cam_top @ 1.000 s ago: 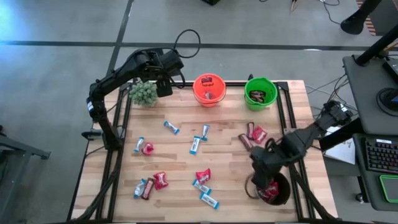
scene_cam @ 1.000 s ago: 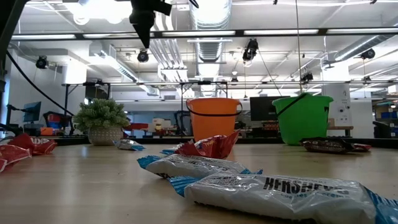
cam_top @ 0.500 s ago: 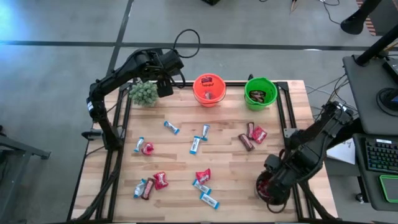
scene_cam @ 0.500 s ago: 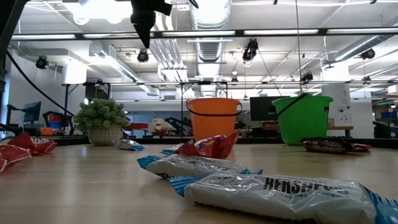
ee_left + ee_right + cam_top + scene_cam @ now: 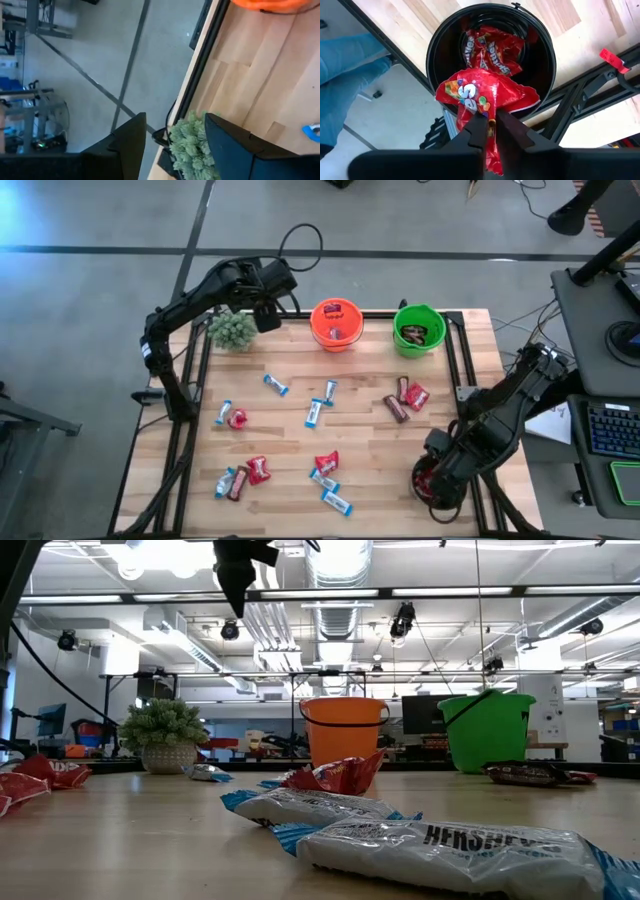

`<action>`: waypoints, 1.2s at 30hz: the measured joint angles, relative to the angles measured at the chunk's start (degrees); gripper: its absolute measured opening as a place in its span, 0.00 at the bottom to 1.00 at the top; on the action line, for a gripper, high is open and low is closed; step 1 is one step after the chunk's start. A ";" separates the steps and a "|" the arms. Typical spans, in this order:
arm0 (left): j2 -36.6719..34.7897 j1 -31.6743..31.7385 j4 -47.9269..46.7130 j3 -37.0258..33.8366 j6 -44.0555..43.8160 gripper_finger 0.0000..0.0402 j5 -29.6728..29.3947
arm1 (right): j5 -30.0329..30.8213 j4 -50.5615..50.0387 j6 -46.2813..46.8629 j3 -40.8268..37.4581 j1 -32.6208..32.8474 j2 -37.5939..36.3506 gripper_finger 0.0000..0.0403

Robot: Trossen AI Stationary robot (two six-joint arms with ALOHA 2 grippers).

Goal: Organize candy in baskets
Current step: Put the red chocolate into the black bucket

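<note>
My right gripper (image 5: pixel 491 120) hangs over the black basket (image 5: pixel 432 55) at the table's near right corner (image 5: pixel 418 480), shut on a red candy packet (image 5: pixel 485 95). More red packets (image 5: pixel 492 47) lie inside that basket. My left gripper (image 5: pixel 175 130) is open and waits high above the potted plant (image 5: pixel 232 330) at the far left. The orange basket (image 5: pixel 335 325) and the green basket (image 5: pixel 418 330) stand at the far edge. Loose candy lies flat on the table: red packets (image 5: pixel 258 470), brown bars (image 5: pixel 396 408) and blue-and-white bars (image 5: pixel 313 412). My right gripper pinches the red packet between its two fingers (image 5: pixel 477 127), close to one crinkled end (image 5: pixel 492 145) that sticks out past them. The fingers point down from above. The packet is lifted clear of the table, and its wide part spreads over the basket's opening.
The black basket stands right at the table's edge, with the frame rails (image 5: pixel 580 100) and the floor beside it. Something blue (image 5: pixel 350 60) shows off the table there. Loose candy is scattered over the table's middle and near left (image 5: pixel 237 483). Wrapped bars (image 5: pixel 450 845) lie close before the low camera.
My right arm has swung toward the table's near right corner, carrying its gripper over the black basket, which it now mostly covers in the high view. For the last half second it has kept still.
</note>
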 joint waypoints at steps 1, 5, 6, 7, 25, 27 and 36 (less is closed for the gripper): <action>0.00 0.00 0.03 0.00 -0.95 0.46 0.01 | 0.02 0.00 0.00 0.00 0.00 0.00 0.08; 0.00 0.17 0.04 0.00 -1.84 0.46 0.05 | 0.00 0.00 -0.02 0.00 -0.02 0.00 0.15; 0.00 0.17 0.04 0.00 -1.83 0.46 0.06 | 0.01 0.00 0.00 0.00 -0.02 0.00 0.17; 0.00 0.17 0.01 0.00 -1.80 0.46 0.07 | 0.01 0.00 0.00 0.00 -0.02 0.01 0.20; 3.72 0.26 -1.98 0.00 -7.53 0.55 15.66 | 0.13 -0.24 -0.94 0.00 -0.02 0.07 0.38; 4.75 0.26 -1.99 0.00 -7.81 0.58 15.59 | 0.13 -0.26 -0.94 0.00 -0.02 0.07 0.38; 8.10 0.07 -1.99 0.00 -11.20 0.60 28.55 | 0.89 -0.31 -1.05 0.00 -0.02 0.07 0.39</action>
